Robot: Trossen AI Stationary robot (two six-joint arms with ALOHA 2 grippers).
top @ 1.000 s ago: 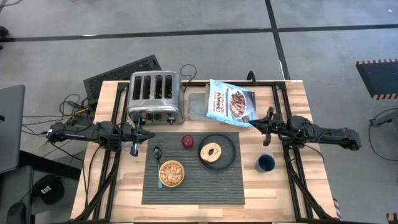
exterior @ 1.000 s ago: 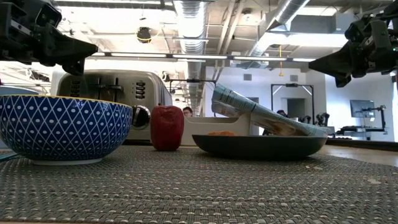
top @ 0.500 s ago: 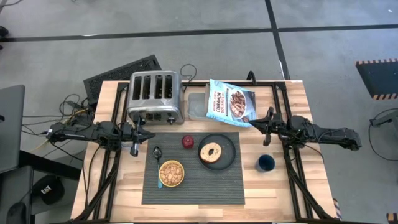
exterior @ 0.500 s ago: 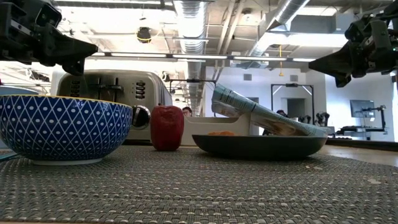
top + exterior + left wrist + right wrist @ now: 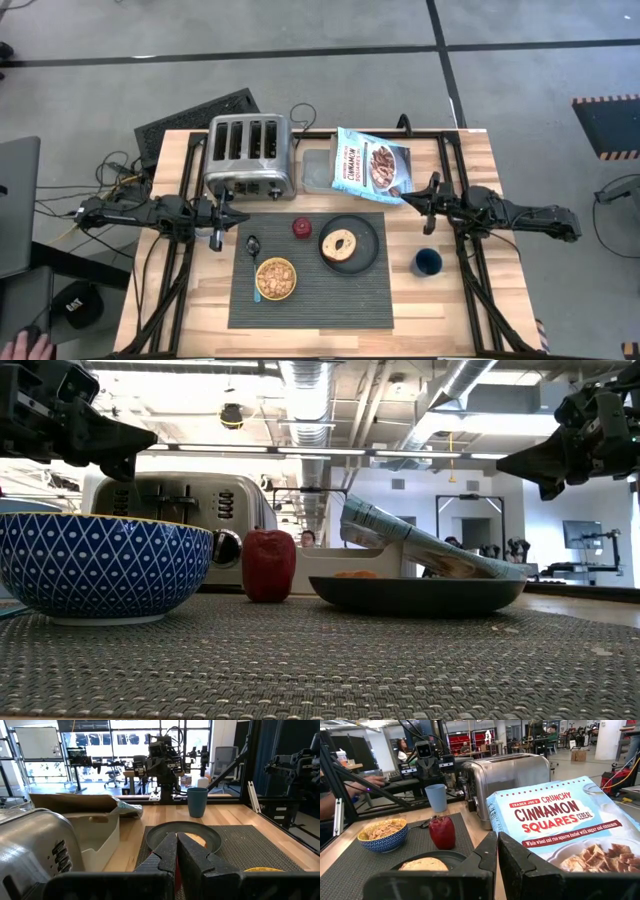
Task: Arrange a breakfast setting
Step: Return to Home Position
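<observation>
High view has the left gripper [image 5: 177,844] beside the toaster [image 5: 249,155] and the right gripper [image 5: 497,842] by the cereal box [image 5: 371,166], both with fingers pressed together, empty

You'll note: person's hand [image 5: 30,347] newly in view, well off tabletop [image 5: 470,300], past its near corner on left-arm side. Distant person [image 5: 307,539] beyond tabletop shifted slightly sideways.

Bowl [image 5: 291,280], plate [image 5: 371,244] on placemat [image 5: 330,298], cup [image 5: 428,262] right of it
</observation>
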